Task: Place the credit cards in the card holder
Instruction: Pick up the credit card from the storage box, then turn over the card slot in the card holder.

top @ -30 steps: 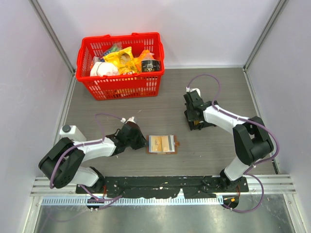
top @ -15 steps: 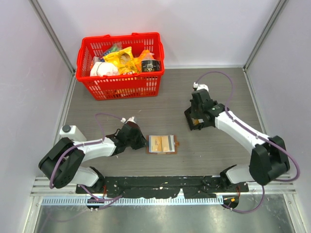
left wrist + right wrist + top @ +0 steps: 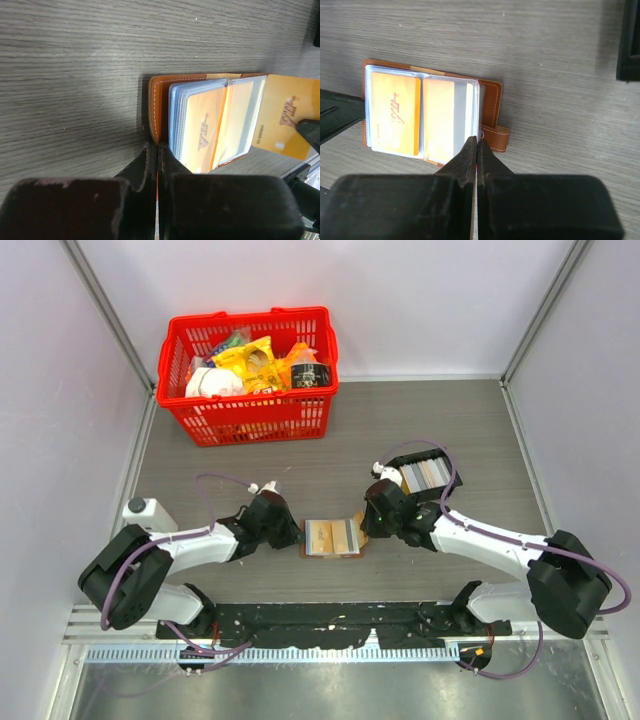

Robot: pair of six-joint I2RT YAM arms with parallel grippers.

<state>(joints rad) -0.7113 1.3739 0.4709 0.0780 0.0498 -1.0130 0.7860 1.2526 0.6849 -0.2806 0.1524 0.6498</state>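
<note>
We see a grey wooden table (image 3: 330,440), and we take the card holder (image 3: 332,537) as our landmark: it lies open near the middle of the near part of the table, between the two arms.

Far behind the card holder and to its left stands a red basket (image 3: 252,415), filled with packets and bottles. Behind the card holder to the right, near the right arm, sits a small black tray (image 3: 428,476) with several cards standing in it.

The left arm (image 3: 190,545) reaches in from the left of the card holder. The left gripper (image 3: 294,537) is closed, and its tips pinch the left edge of the brown cover; in the left wrist view the fingers (image 3: 150,165) meet at the orange leather rim.

The right arm (image 3: 490,545) comes from the right side. The right gripper (image 3: 366,523) is closed too, and its tips are at the right edge of the card holder, just beside the snap tab (image 3: 496,138). In the left wrist view it grips a yellow-orange card (image 3: 286,122) that sticks out of the right side of the holder, partly over the clear sleeve.

Another yellow-orange card (image 3: 396,112) sits in the left sleeve of the card holder
</note>
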